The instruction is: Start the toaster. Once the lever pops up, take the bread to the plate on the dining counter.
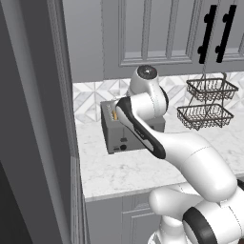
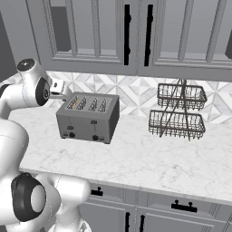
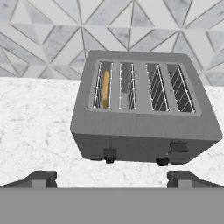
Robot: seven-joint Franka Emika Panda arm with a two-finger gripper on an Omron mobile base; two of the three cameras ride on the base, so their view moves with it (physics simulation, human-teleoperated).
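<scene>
Bread [image 3: 105,89] stands deep in the far-left slot of the boxy brushed-metal toaster [image 3: 144,127] on the veined marble counter [image 3: 39,131]. It looks thin, light and crumbly, so I'd pinch its flat faces gently. My tool [image 3: 111,177] hangs released before the levers, one seemingly lower.

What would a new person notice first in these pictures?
The grey toaster stands on the marble counter against the tiled wall, with a bread slice upright in its leftmost slot in the hand view. The open gripper hovers in front of it, and a two-tier wire basket stands to the right.
</scene>
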